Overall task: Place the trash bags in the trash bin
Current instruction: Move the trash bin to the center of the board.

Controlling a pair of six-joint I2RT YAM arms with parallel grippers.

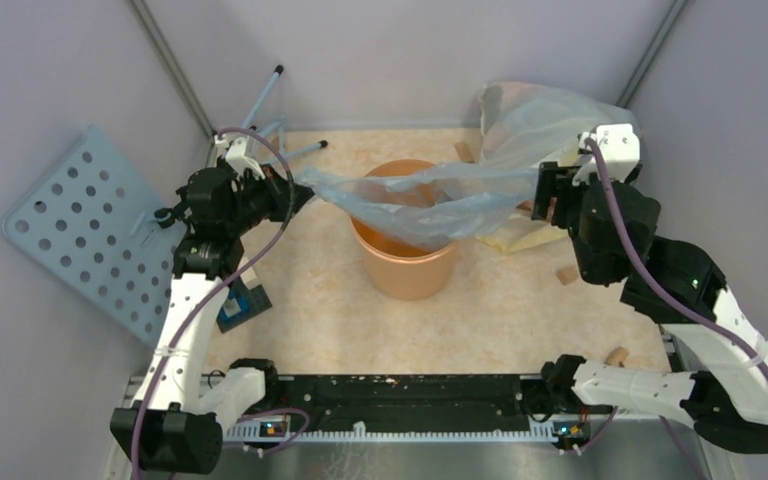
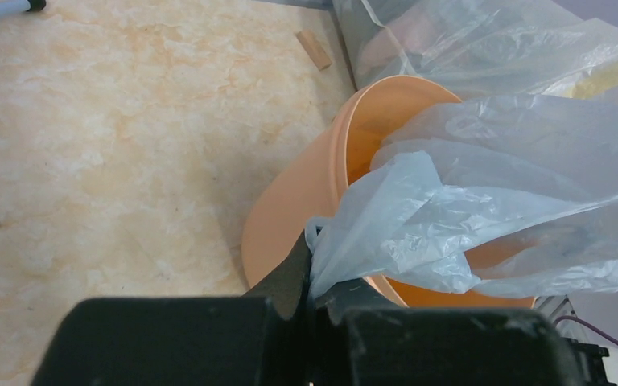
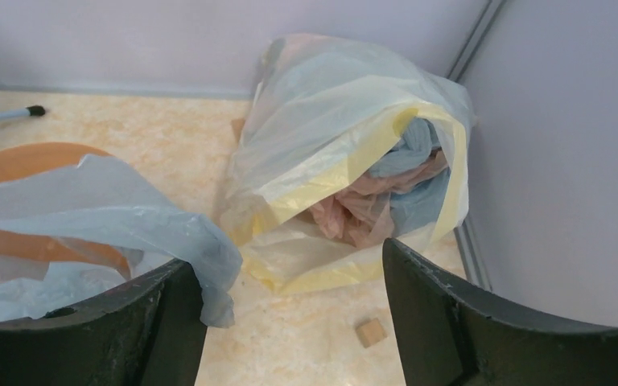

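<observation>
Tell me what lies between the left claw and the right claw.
The trash bag, stretched over the mouth of the orange bin; the top view shows it.

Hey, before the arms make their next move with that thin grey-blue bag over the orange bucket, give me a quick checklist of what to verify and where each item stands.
1. Left gripper clamped on the thin translucent grey-blue plastic bag: ok, shut on a bunched edge.
2. Right gripper holding the bag: not ok, its jaws are open and the bag's edge only drapes against one finger.
3. Bag spanning the round orange plastic bucket: ok, stretched across its mouth.
4. Bucket upright: ok.
5. Bag's bottom down inside the bucket: cannot tell.
</observation>
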